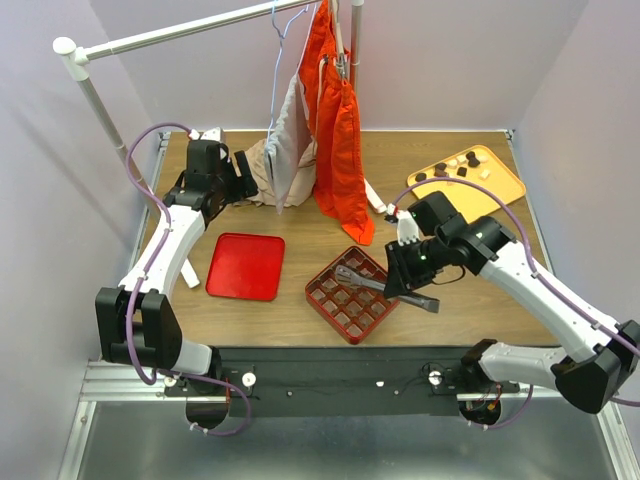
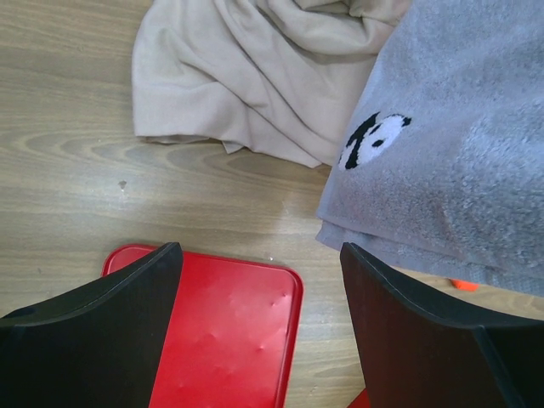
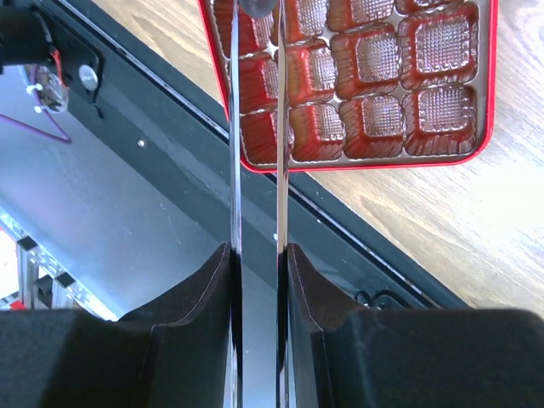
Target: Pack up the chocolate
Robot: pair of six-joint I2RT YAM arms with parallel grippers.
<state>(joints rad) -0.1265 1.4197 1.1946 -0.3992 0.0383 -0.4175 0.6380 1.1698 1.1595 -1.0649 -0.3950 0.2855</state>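
The chocolate [image 1: 455, 168], several dark and a few cream lumps, lies on the yellow-orange tray [image 1: 505, 185] at the back right. My right gripper [image 1: 402, 280] [image 3: 257, 251] is shut on metal tongs [image 1: 365, 280] [image 3: 235, 127], whose arms reach over the red gridded box [image 1: 350, 300] [image 3: 382, 85]. The box cells in view are empty. A small dark shape sits at the tongs' tips at the top edge of the right wrist view; I cannot tell what it is. My left gripper [image 1: 243, 172] [image 2: 259, 255] is open and empty at the back left, above the wood.
A flat red lid [image 1: 246, 265] [image 2: 229, 331] lies left of the box. A beige cloth [image 2: 246, 76] lies and a grey panda towel [image 2: 450, 153] hangs by the left gripper. An orange garment [image 1: 335, 130] hangs from a white rack [image 1: 180, 32]. The table's black front rail [image 3: 153, 195] is under the right gripper.
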